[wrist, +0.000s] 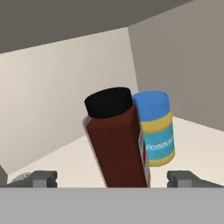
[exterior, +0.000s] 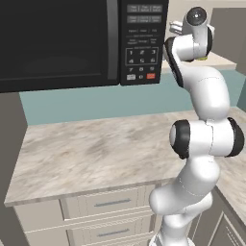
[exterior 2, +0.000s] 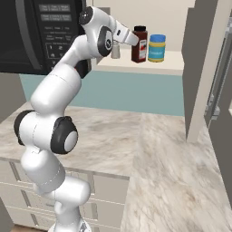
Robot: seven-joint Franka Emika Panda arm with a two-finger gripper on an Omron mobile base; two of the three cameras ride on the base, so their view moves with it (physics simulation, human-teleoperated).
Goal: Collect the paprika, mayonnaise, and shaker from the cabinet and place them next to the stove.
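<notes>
On the cabinet shelf (exterior 2: 149, 67) stand the dark red paprika (exterior 2: 139, 45) with its black cap and, right of it, the blue-lidded mayonnaise (exterior 2: 157, 48). The small pale shaker (exterior 2: 115, 52) stands left of the paprika, partly hidden behind my hand. My gripper (exterior 2: 134, 41) is raised to shelf height and reaches in from the left, just short of the paprika. In the hand view the paprika (wrist: 118, 140) leans up between my two spread fingertips (wrist: 43, 178), with the mayonnaise (wrist: 156, 129) close behind it to the right. The gripper (wrist: 113, 179) is open and holds nothing. The stove is out of view.
A black microwave (exterior: 62, 43) with a keypad hangs left of the cabinet, close to my upper arm. Below lies a marble counter (exterior: 96, 149) over drawers with silver handles (exterior: 110, 203). A tall beige panel (exterior 2: 199, 68) bounds the shelf on the right.
</notes>
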